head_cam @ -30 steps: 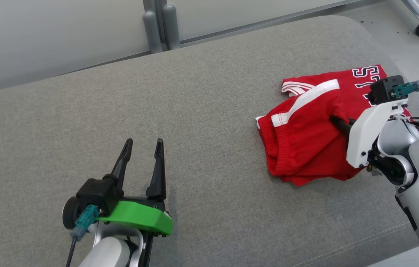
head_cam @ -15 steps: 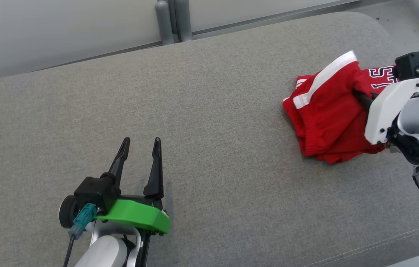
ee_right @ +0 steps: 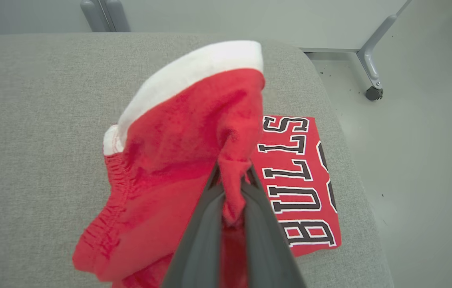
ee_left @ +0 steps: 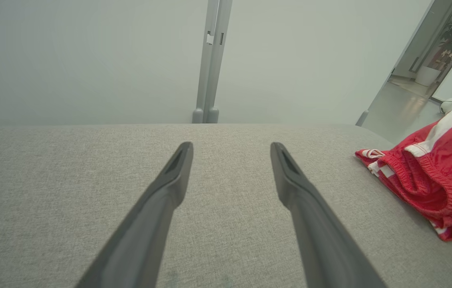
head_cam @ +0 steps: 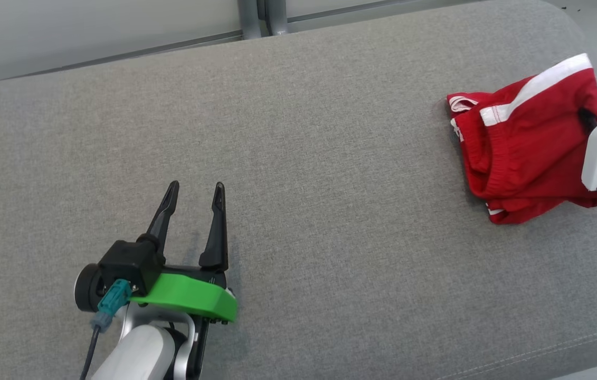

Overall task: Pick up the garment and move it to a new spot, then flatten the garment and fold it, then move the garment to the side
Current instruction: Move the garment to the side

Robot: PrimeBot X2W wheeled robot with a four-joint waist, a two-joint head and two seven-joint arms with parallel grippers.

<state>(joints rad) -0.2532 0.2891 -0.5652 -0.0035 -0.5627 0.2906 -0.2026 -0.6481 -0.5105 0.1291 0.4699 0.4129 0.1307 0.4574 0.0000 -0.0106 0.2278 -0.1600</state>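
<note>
Lighting: bright, even and diffuse, from overhead. Shadows: soft and faint, noted under the left hand (head_cam: 196,186) and beneath the garment (head_cam: 525,142) on the surface (head_cam: 330,211). Focus: head view sharp; cloth nearest the right wrist lens softened. Distortion: wide-angle stretching seen at wrist-view edges.

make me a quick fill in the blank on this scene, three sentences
1. The right gripper is shut on a fold of the ____ garment.
2. The left gripper hovers over the grey cushion with its jaws ____.
3. The black letters on the garment spell ____.

Missing words: red; open; BULLS
</note>
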